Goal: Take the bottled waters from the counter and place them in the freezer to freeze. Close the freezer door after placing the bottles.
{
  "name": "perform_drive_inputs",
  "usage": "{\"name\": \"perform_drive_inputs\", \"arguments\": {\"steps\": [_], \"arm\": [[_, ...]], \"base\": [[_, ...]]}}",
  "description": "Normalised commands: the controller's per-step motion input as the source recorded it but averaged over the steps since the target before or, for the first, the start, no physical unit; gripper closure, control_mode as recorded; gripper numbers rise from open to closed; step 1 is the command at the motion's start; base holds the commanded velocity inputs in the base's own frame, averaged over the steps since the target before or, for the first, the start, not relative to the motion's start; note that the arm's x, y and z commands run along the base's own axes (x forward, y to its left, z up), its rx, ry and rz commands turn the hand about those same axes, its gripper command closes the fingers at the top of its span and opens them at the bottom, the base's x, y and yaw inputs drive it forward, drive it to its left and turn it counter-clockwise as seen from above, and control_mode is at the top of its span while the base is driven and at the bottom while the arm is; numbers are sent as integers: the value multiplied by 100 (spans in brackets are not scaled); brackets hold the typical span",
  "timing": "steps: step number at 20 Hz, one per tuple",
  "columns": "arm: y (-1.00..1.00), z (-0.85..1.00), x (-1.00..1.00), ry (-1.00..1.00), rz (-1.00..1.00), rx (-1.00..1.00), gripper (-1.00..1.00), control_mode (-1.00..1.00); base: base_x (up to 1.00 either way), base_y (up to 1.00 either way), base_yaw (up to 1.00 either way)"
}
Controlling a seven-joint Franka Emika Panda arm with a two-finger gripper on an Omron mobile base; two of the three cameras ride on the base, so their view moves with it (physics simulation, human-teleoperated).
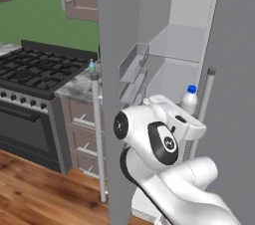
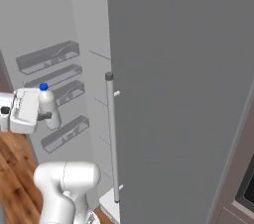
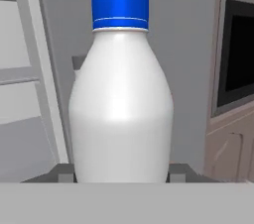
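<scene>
One translucent white plastic bottle with a blue cap [image 3: 121, 104] stands upright, clamped between the gripper [image 2: 47, 115] fingers, just in front of the open pale grey freezer [image 1: 187, 40]. Far left, the teal green-capped bottle [image 1: 91, 67] waits on the marbled counter [image 1: 74, 87].

White arm: rose from the base in a bent pose, elbow folded low, forearm reaching forward and up, wrist level. End effector [image 2: 48, 115]: held out horizontally, its two dark fingertips [image 3: 62, 172] clamped on either side of the lower body of an upright white bottle with blue cap [image 3: 121, 114], carried clear of any surface
</scene>
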Motion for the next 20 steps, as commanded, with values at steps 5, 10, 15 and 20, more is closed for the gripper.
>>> {"name": "perform_drive_inputs", "arguments": {"steps": [5,10,15,20], "arm": [[-38,65,46,0,16,-8,100,-100],[-16,51,43,9,21,-1,100,-100],[0,39,31,9,15,-2,100,-100],[-3,1,4,4,4,7,100,-100]], "base": [[0,0,0],[0,0,0],[0,0,0],[0,0,0]]}}
